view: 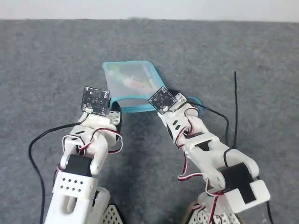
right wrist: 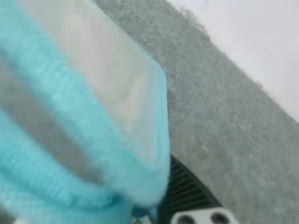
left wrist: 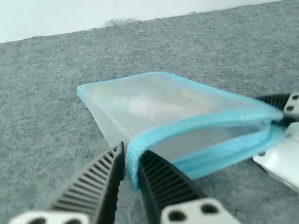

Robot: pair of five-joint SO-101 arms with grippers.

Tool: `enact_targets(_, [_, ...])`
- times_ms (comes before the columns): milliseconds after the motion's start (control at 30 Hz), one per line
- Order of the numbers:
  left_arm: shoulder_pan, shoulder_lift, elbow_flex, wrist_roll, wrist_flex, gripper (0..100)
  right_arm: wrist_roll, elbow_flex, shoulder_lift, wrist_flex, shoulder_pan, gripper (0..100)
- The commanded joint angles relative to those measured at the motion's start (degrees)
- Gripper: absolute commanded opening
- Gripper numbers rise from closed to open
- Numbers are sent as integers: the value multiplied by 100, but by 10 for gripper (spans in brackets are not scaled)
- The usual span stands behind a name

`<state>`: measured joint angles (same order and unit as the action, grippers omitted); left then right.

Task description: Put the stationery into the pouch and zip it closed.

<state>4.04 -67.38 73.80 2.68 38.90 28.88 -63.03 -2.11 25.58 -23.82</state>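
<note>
Turquoise-trimmed pouch (view: 128,81) on grey tabletop (view: 46,70), stationery (view: 134,83) inside | left claw (left wrist: 132,172) clamped on its trim corner | right claw (left wrist: 280,126) at opposite end, grip unclear | step: zipping, mouth looks open | next: run zip across while left anchors.

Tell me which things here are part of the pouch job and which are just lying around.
Job: pouch; stationery inside it; left pincer pinching its blue edge; right pincer at its other end.
Lying about: black cable; grey table cover.
</note>
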Motion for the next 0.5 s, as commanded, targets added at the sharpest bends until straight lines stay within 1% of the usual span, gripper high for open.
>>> enact_targets(0, [-9,-114,-356,9,-44,12,79,105,-497,-1191,145,5])
enact_targets(67, [-9,-114,-242,9,-229,12,62,211,-1024,-2360,189,6])
enact_targets(133, [-18,-114,-110,9,-422,12,53,448,-1675,-3820,189,6])
enact_targets(200, [-18,-114,-22,9,-501,12,44,835,-2352,-5341,189,6])
enact_targets(267, [-18,-114,-13,9,-492,12,-44,1196,-2923,-6466,154,6])
enact_targets(333, [-18,-114,4,9,-501,12,-316,1398,-3380,-6993,84,6])
enact_targets(467, [-18,-105,31,9,-484,12,-668,1697,-3820,-7591,-295,6])
